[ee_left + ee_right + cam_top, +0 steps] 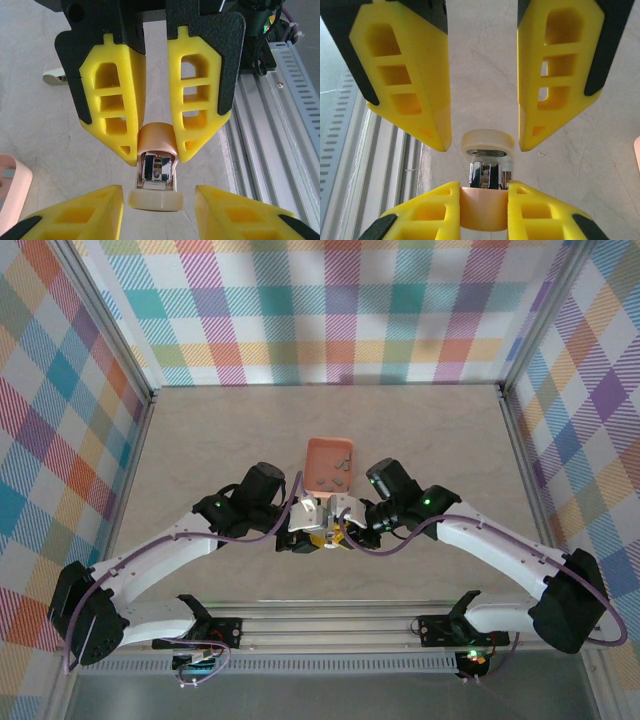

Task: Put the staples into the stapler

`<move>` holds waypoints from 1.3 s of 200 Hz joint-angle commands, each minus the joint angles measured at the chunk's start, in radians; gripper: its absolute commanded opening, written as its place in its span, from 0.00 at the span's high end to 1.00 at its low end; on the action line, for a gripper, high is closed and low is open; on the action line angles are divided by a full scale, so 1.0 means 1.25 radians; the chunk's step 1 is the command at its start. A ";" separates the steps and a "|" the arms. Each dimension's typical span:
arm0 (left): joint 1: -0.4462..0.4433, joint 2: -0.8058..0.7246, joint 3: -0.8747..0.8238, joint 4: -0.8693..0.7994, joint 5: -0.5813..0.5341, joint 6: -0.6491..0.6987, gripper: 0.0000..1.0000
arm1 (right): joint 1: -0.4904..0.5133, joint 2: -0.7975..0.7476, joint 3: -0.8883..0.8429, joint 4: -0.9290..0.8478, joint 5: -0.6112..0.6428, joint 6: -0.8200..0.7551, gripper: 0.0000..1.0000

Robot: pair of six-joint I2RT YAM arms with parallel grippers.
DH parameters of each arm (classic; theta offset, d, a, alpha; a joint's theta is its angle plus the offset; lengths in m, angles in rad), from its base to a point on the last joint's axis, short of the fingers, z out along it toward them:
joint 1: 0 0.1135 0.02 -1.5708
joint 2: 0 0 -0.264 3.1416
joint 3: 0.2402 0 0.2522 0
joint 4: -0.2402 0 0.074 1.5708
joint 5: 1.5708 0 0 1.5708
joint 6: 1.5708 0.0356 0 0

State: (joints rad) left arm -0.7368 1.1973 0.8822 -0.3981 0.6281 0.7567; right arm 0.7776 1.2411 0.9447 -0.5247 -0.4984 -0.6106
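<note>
stapler (157, 167): small and narrow. One end is a pale pink rounded shell and the other a cream-white rounded cap. A bright chrome metal part is exposed between them.
stapler place: middle of the scene, over the pale marbled tabletop (60, 140). It sits between the two tools, on the near side of the salmon-orange tray (320, 453) and just far of the aluminium rail (270, 130).
right tool (483, 189): narrow, with its yellow fingers clamped on the pink end from both sides.
left tool (158, 196): its fingers stand either side of the white cap with a slim gap on each side, so it is not gripping.
facing: the tools meet tip to tip, and the stapler lies along the line between them.
staples (337, 480): a few small grey strips lie loose in the tray, apart from the stapler.
</note>
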 commanded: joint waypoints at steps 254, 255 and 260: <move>0.048 -0.021 -0.056 0.103 0.145 -0.027 0.64 | -0.005 -0.065 -0.062 0.109 -0.070 -0.012 0.99; 0.048 -0.021 -0.056 0.104 0.146 -0.027 0.64 | -0.005 -0.065 -0.062 0.109 -0.070 -0.012 0.99; 0.048 -0.021 -0.053 0.104 0.147 -0.027 0.66 | -0.005 -0.064 -0.063 0.108 -0.070 -0.012 0.99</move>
State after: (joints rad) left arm -0.6834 1.1717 0.7795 -0.2604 0.7631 0.7002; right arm 0.7784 1.1835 0.8768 -0.4015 -0.5503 -0.6109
